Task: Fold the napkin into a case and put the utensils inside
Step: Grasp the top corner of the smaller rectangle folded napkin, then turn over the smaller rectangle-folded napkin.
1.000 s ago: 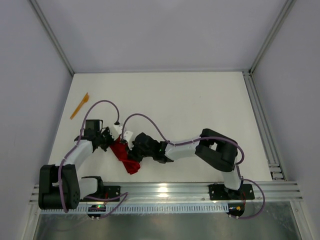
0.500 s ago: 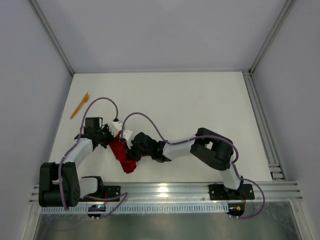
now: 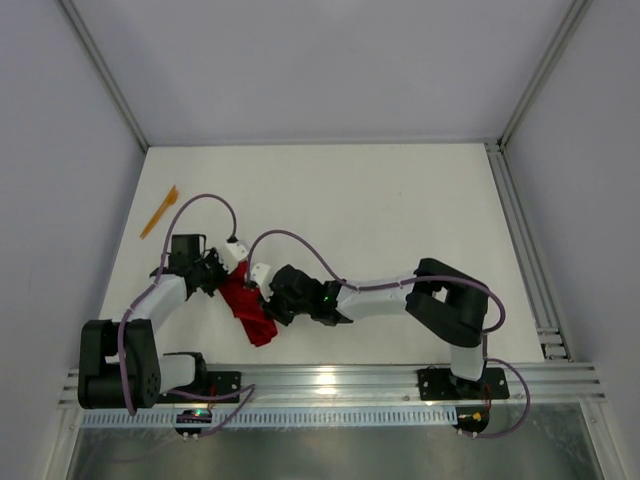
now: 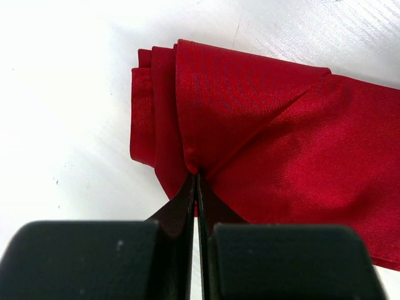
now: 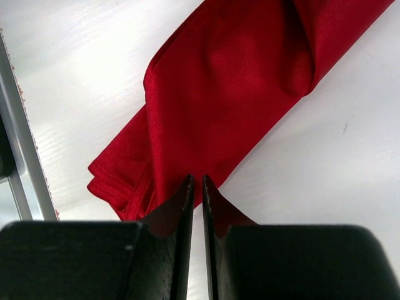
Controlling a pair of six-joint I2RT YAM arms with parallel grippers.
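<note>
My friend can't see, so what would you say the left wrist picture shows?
The left hand, shut, pinches a crease of a folded red napkin lying on a white table.

From my seat, the top camera looks down from high behind the arm bases over the whole table, while the wrist cameras peer along the left pincer and right pincer from very close, all three sharing the red napkin, its opposite ends filling the wrist views.
</note>
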